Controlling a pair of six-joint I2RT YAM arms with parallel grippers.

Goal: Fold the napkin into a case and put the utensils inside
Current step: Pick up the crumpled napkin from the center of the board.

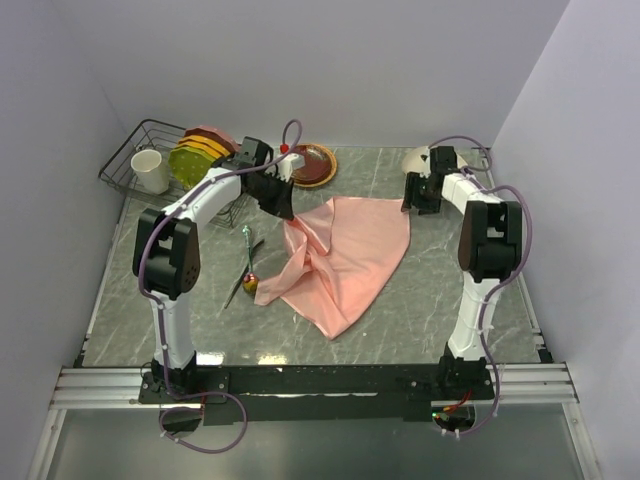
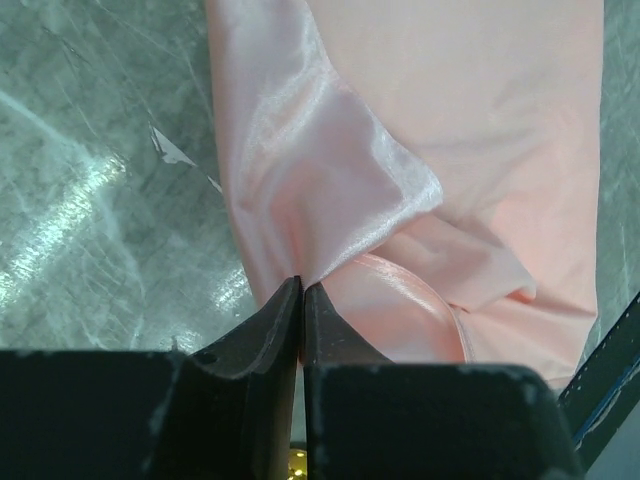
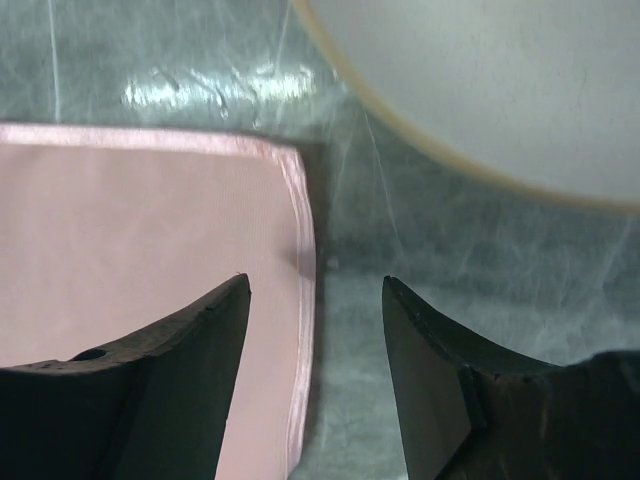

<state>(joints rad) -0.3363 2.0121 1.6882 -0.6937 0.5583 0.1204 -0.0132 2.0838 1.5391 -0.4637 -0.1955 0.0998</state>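
Observation:
The salmon-pink napkin [image 1: 345,255] lies loosely spread and creased in the middle of the table. My left gripper [image 1: 284,205] is shut on a bunched fold at its far left corner; in the left wrist view the cloth [image 2: 400,180] rises into the closed gripper [image 2: 302,285]. My right gripper [image 1: 418,203] is open just above the napkin's far right corner [image 3: 150,250], one finger over the cloth, the other over bare table; its tips [image 3: 315,285] straddle the hemmed edge. The fork and spoon [image 1: 247,268] lie left of the napkin.
A wire rack [image 1: 135,160] with a white cup [image 1: 152,171] and coloured plates [image 1: 200,152] stands at the back left. A brown plate [image 1: 313,164] sits at the back centre and a white dish [image 1: 418,157] at the back right, also in the right wrist view [image 3: 500,80].

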